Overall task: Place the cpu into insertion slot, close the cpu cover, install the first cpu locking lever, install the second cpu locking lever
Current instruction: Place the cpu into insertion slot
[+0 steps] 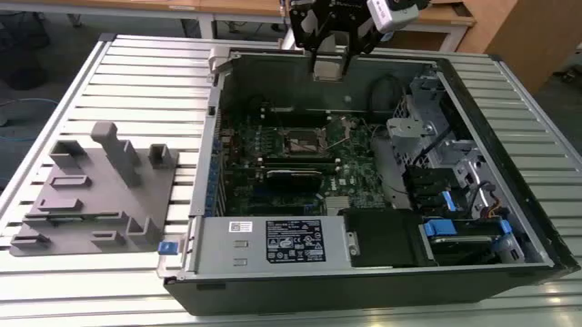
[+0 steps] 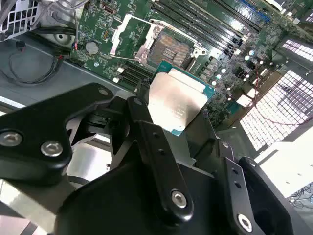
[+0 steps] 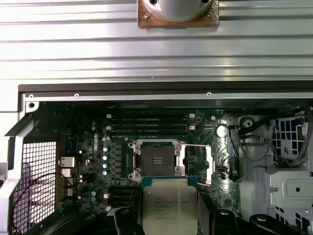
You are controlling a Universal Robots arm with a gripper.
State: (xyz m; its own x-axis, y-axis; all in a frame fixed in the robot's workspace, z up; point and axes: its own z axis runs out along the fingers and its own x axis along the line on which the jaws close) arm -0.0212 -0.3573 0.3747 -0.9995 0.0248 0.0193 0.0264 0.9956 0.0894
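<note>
The jaws of the gripper (image 1: 329, 67) were clamped on the cpu (image 2: 178, 100), a black finger (image 2: 146, 132) pressed against each of two opposite edges. The chip was carried flat, its dull metal top turned toward the wrist cameras. In the exterior view the gripper hung high over the far wall of the open computer case (image 1: 364, 286), well clear of the motherboard (image 1: 272, 187).

From the jaws, the insertion slot (image 1: 302, 143) lay below and further into the case: nearer the exterior camera and a little toward the exterior view's left. In the first wrist view the slot sat just past the leading edge of the chip, its sides looking roughly square to the chip's sides. The cpu was slightly oblong, but which corner belonged where I could not tell.

The socket was bare and dark inside its silver rim. The cpu cover (image 2: 120, 36) stood swung open just beside it, to the right in the first wrist view. By this showing, the chip had not yet been seated.
</note>
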